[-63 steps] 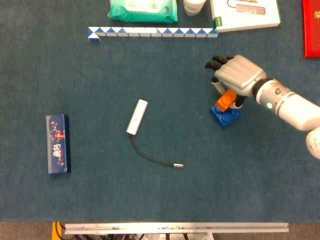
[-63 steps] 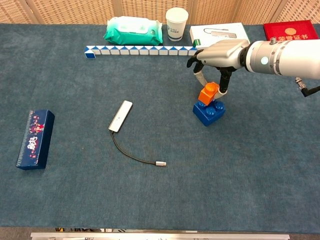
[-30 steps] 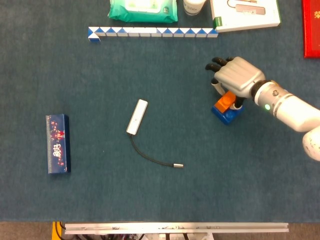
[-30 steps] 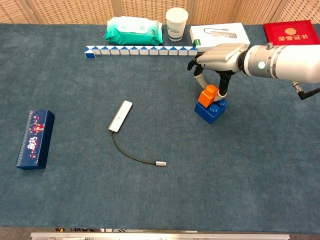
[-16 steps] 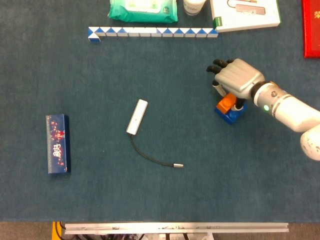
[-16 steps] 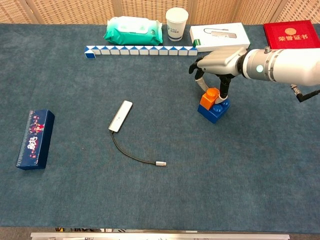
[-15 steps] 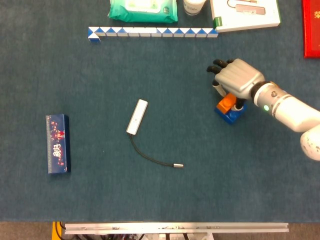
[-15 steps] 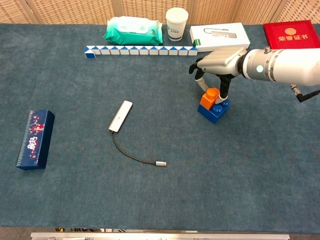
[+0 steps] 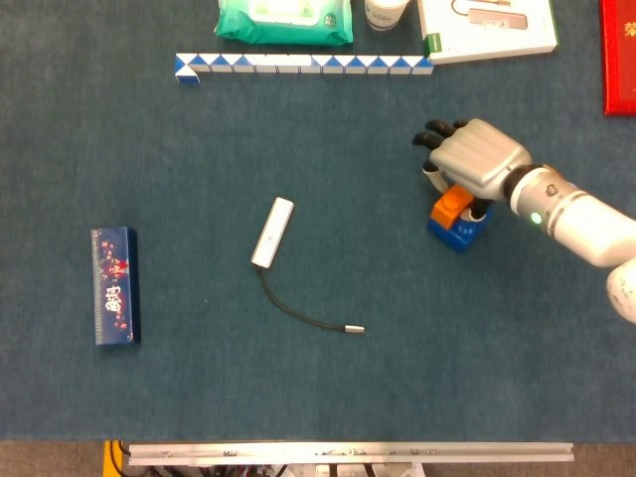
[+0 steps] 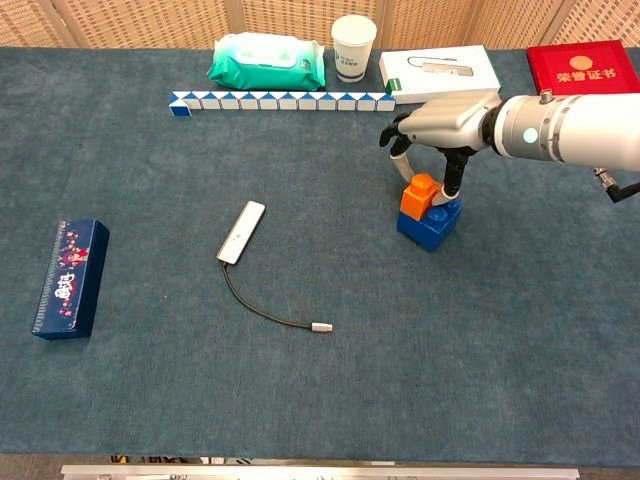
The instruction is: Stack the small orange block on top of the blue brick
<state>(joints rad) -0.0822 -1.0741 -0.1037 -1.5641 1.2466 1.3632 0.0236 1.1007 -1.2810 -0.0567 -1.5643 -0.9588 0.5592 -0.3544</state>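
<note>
We are looking at our right hand (image 10: 440, 125), a smooth silver shell with dark fingertips, arching over the orange block (image 10: 418, 195). Its fingers (image 10: 449, 178) are reaching down on either side of the block and pinching it. The block is small, glossy plastic with a round stud on top, and it is sitting on the blue brick (image 10: 430, 222), a chunkier studded plastic piece resting on the surface (image 10: 320, 400). That surface is wearing a dark blue, carpet-like felt.

From the head view the hand (image 9: 475, 159) is covering only part of the block (image 9: 454, 205), and a good part of the brick (image 9: 459, 231) is showing below it. Our left hand is showing in neither view.

Well left of the brick, a slim white rectangular adapter (image 10: 241, 232) is lying with a thin black cable (image 10: 270, 308) curling out to a metal plug. Far left of the brick, a long dark-blue box (image 10: 68, 277) with a printed red pattern is lying flat. Behind the brick, a blue-and-white folding snake puzzle (image 10: 280, 101) is stretching in a straight row. Past it we are seeing a soft green wipes pack (image 10: 266, 60), a paper cup (image 10: 353, 46), a flat white carton (image 10: 438, 68) and a red booklet (image 10: 584, 57) with gold lettering.
</note>
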